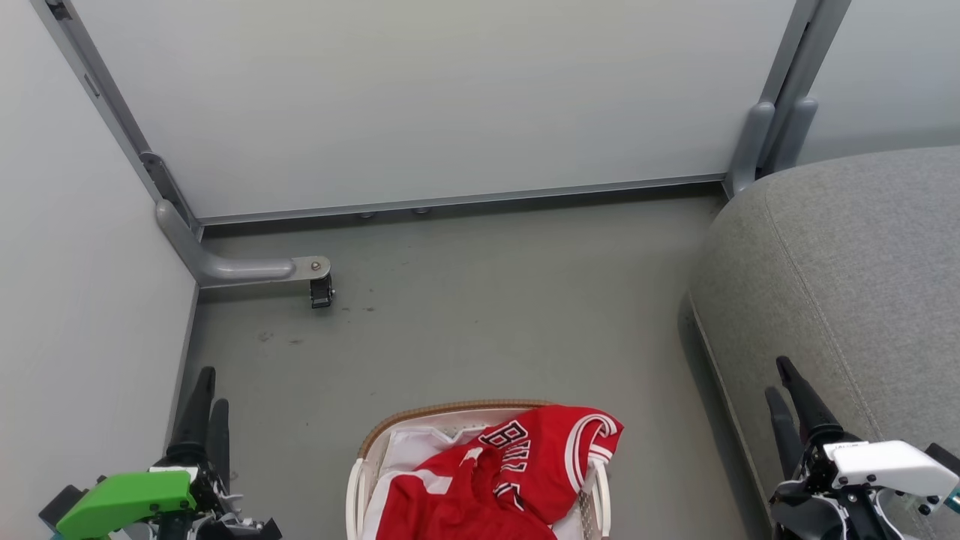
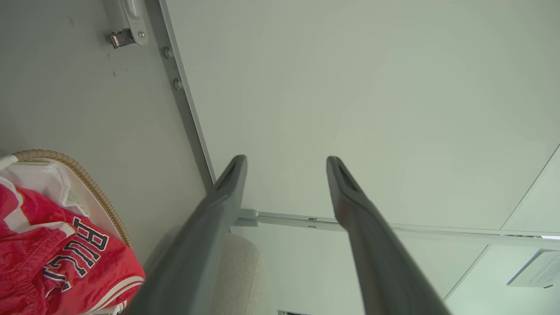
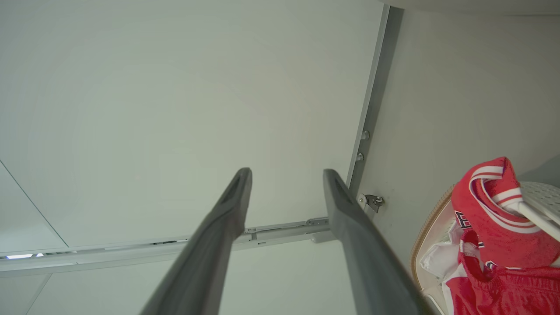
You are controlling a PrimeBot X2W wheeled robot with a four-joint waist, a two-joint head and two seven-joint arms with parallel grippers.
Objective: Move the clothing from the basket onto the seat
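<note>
Lying in an oval white brown-rimmed basket, red white-trimmed clothing is seen between the released left gripper and right gripper.

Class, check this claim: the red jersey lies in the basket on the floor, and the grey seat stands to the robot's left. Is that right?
No: the head view shows the seat to the robot's right. The red jersey does lie in the basket on the floor.
</note>
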